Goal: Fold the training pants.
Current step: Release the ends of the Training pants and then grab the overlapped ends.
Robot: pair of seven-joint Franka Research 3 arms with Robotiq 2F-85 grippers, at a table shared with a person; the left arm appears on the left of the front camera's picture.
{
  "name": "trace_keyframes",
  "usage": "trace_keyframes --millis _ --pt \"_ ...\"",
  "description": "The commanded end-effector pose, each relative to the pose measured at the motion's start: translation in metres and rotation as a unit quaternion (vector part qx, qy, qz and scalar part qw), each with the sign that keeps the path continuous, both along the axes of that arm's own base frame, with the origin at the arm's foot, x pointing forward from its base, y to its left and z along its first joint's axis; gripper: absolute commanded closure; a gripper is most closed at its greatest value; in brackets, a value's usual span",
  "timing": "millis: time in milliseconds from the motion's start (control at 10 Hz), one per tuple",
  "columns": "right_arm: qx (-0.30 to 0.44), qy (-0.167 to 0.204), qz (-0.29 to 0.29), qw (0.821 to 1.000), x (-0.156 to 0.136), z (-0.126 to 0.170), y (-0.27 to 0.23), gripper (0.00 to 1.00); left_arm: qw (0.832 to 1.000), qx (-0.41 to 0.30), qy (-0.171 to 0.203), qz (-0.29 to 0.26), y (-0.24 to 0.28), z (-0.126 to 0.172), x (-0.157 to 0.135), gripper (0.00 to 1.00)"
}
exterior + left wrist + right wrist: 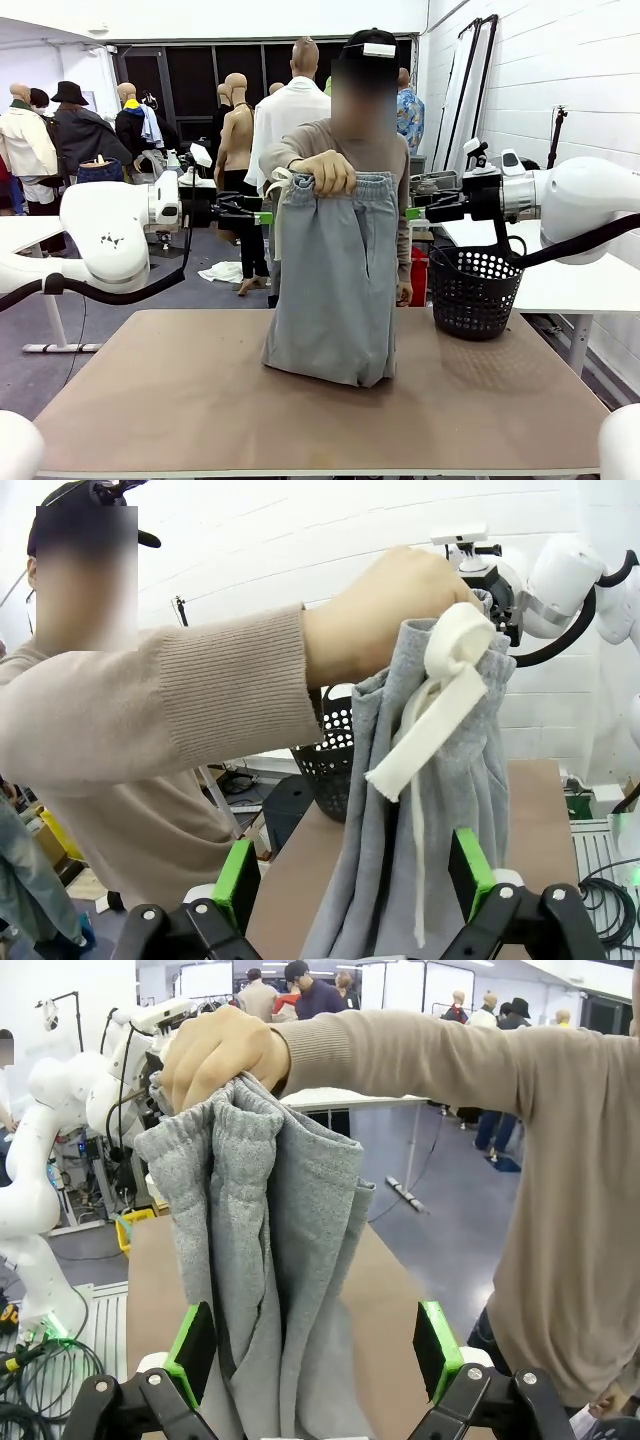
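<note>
The training pants hang straight down, with their long way going up and down. The person's hand pinches the waistband at the top. The bottom end seems to rest on the tabletop.

The robot's left hand is just beside one side of the waistband. The robot's right hand is just beside the other side, so the top of the pants sits right between them. Both hands point sideways at the cloth, level with the waistband, high over the tabletop. Both have their fingers spread wide and hold nothing.

In each wrist view the grey cloth lies straight ahead, in line with the gap between the green pads. Both hands look about equally near. The white drawstring dangles on the left hand's side, so I think that hand must be careful not to pinch only the string.
</note>
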State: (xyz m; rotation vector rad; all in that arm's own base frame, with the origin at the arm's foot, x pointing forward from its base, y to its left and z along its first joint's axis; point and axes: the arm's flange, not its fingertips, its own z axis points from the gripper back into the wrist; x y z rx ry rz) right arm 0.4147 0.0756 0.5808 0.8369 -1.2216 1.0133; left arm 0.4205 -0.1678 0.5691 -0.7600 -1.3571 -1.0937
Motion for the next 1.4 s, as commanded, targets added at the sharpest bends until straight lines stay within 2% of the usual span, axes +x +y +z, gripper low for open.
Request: trace_keyframes --millis 0,500,1300 --pt "0.018 0.009 0.006 1.000 -0.006 0.003 0.006 0.00 1.000 -0.005 0.012 -0.014 -0.003 0.004 -0.004 0.00" --pt "0.022 0.017 0.033 0.999 -0.007 0.003 0.023 0.00 0.999 0.003 0.026 -0.033 -0.012 0.002 0.001 0.00" --pt "0.021 0.031 0.054 0.998 -0.002 -0.001 0.043 0.00 0.998 0.013 0.029 -0.048 -0.023 0.003 0.013 0.00"
